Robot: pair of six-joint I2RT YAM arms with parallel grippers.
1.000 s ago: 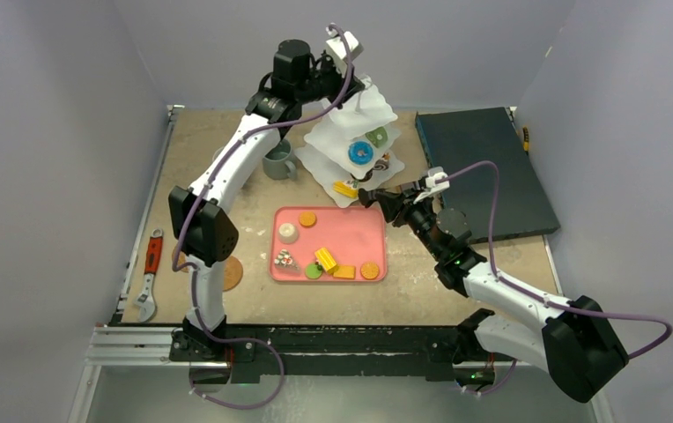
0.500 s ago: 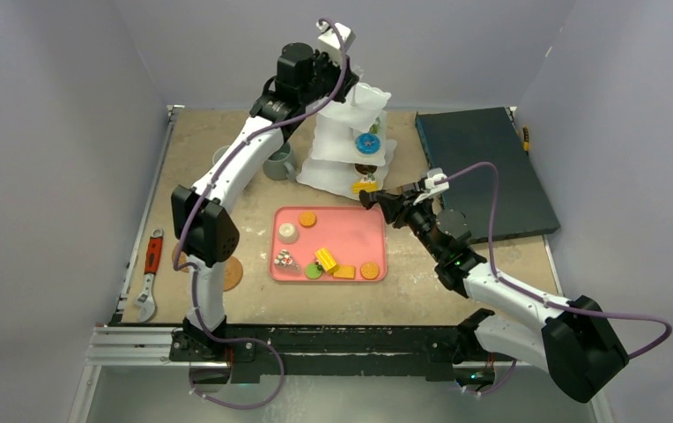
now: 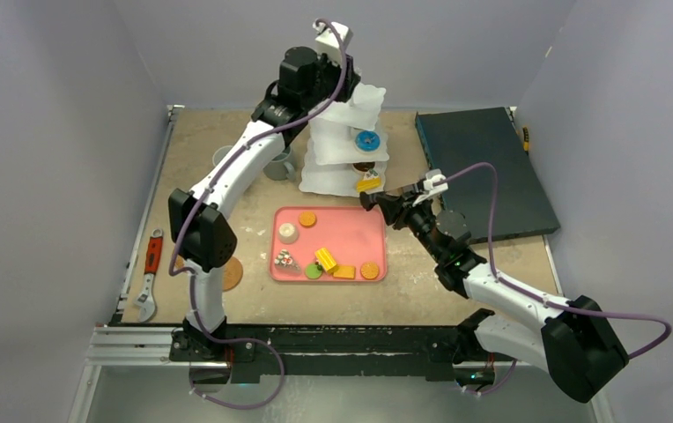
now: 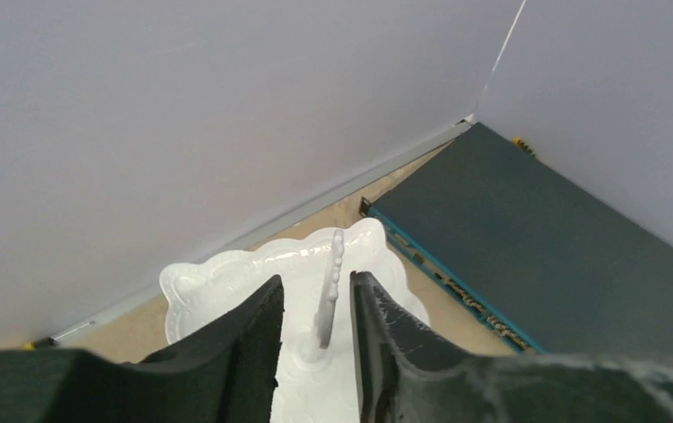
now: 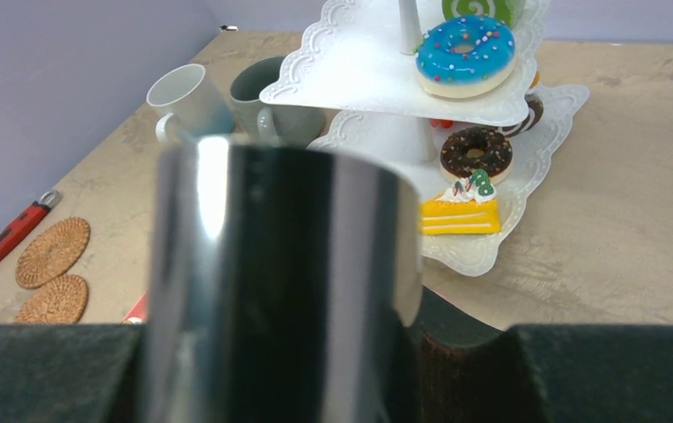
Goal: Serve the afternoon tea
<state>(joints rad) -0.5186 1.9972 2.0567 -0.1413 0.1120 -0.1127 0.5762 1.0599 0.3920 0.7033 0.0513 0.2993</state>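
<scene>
From above, the stand (image 3: 343, 167) is upright at the far side of the surface (image 3: 218, 123). The left arm (image 3: 236, 163) covers its top, and more pastries (image 3: 326, 260) lie on the pink tray (image 3: 355, 231).

Only the left wrist shows why: the left fingers (image 4: 245, 330) are narrowed about the stand's handle, I'd guess to steady or position it.

The right wrist shows the right fingers (image 5: 42, 379) holding a shiny metal object near the bottom tier, likely for serving. It also shows the blue donut (image 5: 465, 53) already on a tier above.

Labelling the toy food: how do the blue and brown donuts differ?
The blue donut has blue icing, the brown donut dark chocolate. The blue donut sits a tier above the brown donut, which is on the bottom tier. Both lie flat on the white stand.
</scene>
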